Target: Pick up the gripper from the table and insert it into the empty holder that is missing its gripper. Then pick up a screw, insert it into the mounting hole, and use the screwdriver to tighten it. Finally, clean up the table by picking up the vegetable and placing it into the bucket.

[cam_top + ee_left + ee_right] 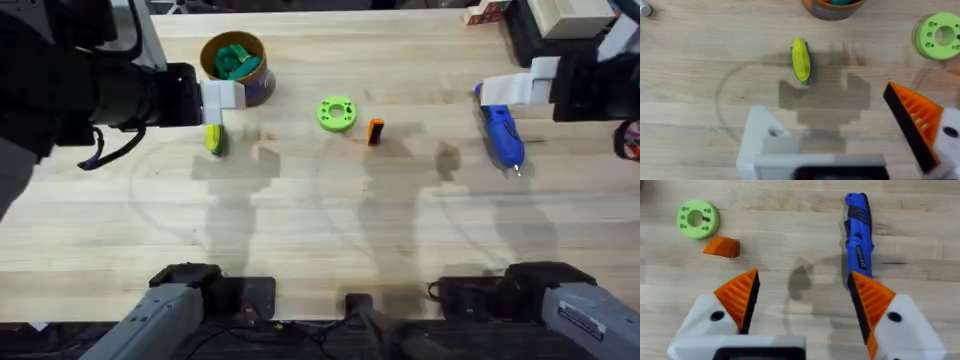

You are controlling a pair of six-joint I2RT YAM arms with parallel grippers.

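The small orange wedge (375, 131) (722, 246) lies on the table next to a green disc. My left gripper (222, 97) (832, 115) hovers open over the yellow vegetable (215, 140) (801, 61). One side of it carries an orange ribbed pad (915, 122). The other side is a bare white holder (762, 142) with an open mounting hole. The bucket (235, 62) (835, 6) stands just beyond the vegetable. My right gripper (515, 90) (802, 280) is open above the near end of the blue screwdriver (503, 135) (859, 240), holding nothing.
A green ring-shaped disc (336, 113) (938, 36) (698, 218) sits at the table's middle back. A small silvery item (644, 9) lies at the edge of the left wrist view. Boxes (560, 15) stand at the back right corner.
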